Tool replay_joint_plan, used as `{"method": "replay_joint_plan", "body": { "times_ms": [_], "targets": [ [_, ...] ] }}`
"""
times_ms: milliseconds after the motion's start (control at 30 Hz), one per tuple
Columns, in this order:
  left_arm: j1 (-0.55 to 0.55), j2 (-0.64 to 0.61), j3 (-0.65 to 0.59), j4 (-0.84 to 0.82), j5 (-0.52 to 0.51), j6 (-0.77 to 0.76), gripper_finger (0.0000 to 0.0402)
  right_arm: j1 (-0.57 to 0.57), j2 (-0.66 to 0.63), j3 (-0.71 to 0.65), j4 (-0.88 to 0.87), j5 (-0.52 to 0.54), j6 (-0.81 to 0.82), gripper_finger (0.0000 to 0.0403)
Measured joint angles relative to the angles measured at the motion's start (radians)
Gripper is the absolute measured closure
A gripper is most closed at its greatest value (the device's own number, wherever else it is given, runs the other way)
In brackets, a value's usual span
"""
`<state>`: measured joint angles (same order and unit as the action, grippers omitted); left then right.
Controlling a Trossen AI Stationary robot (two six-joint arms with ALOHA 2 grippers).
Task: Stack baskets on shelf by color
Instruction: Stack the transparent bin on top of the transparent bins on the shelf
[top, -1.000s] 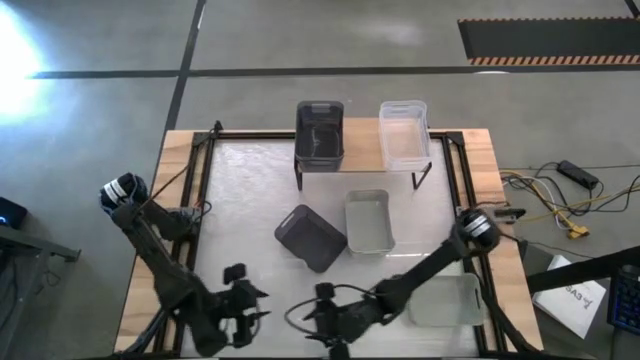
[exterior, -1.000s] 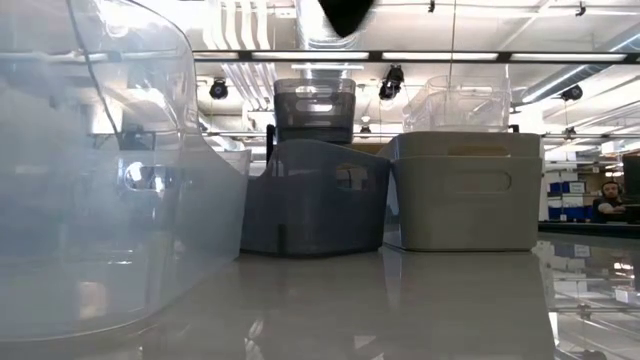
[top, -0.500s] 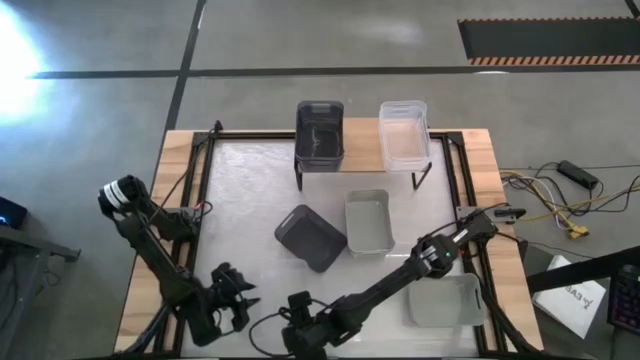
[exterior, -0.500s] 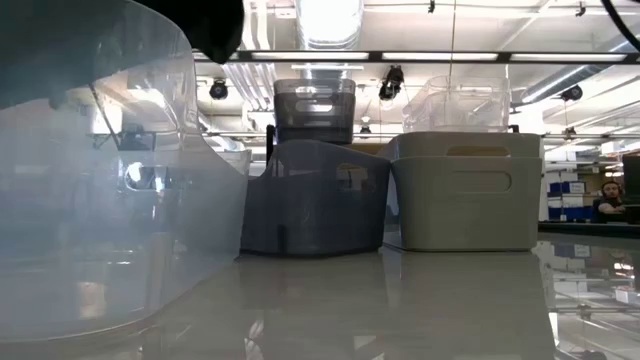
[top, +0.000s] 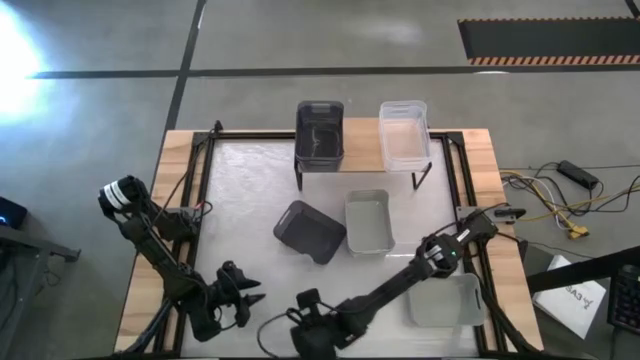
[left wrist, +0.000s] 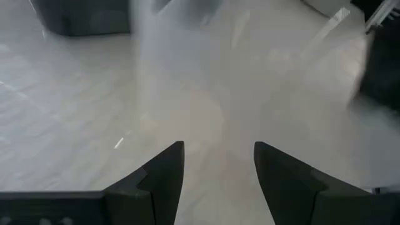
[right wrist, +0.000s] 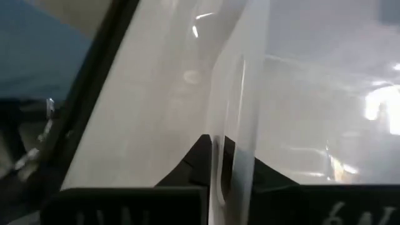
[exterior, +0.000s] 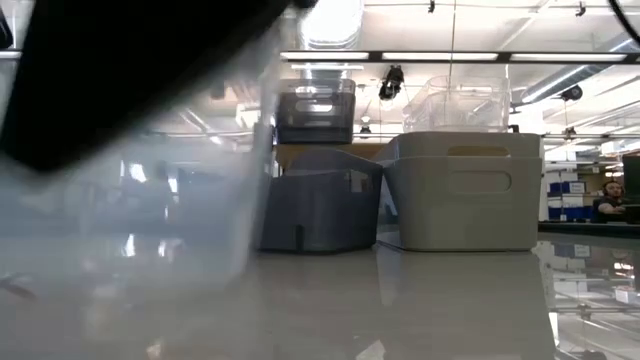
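In the high view, the shelf (top: 365, 146) stands at the table's (top: 240, 200) upper centre, two baskets (top: 320, 131) (top: 403, 132) side by side on it. Two more baskets (top: 310, 231) (top: 368, 222) sit below, touching, at frame centre. Another basket (top: 445, 301) lies lower right. Both grippers (top: 250, 299) (top: 312, 322) are at the bottom edge.

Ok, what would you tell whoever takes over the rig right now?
Right gripper: shut on the wall of the near clear basket, at the table's front edge.
Left gripper: open, empty, front left of the table.
Shelf: holds one dark basket and one clear basket, side by side.
On the table: a loose dark basket beside a light grey basket mid-table, and a second light grey basket front right.
Left: stack the near clear basket and the loose dark basket on their matches, then place the two light grey ones.
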<state>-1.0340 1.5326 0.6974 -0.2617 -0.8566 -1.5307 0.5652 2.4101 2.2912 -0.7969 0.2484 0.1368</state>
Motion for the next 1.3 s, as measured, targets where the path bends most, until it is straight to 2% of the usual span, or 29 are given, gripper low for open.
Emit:
{"method": "replay_joint_plan", "body": {
  "times_ms": [267,500,667,833,1000,1167,1300],
  "targets": [
    [0.000,0.000,0.000,0.020,-0.024,0.051,0.0223,0.141,-0.181,-0.061,-0.120,0.108,-0.028,0.0394],
    [0.000,0.000,0.002,0.023,-0.108,0.057,0.0223,0.258,-0.450,-0.247,-0.182,0.331,0.024,0.0394],
    [0.005,0.000,0.002,0.112,-0.241,0.195,0.0223,0.257,-0.683,-0.430,-0.322,0.464,0.137,0.0394],
    [0.038,0.000,0.003,0.281,-0.272,0.437,0.0223,0.129,-0.939,-0.594,-0.480,0.468,0.109,0.0394],
    [0.078,0.000,0.004,0.387,-0.272,0.600,0.0223,-0.071,-1.139,-0.708,-0.506,0.456,-0.101,0.0394],
    [0.117,0.000,0.004,0.395,-0.268,0.624,0.0223,-0.305,-1.252,-0.743,-0.507,0.453,-0.355,0.0394],
    [0.145,0.000,0.004,0.395,-0.238,0.626,0.0223,-0.513,-1.285,-0.743,-0.507,0.313,-0.496,0.0394]
  ]
}}
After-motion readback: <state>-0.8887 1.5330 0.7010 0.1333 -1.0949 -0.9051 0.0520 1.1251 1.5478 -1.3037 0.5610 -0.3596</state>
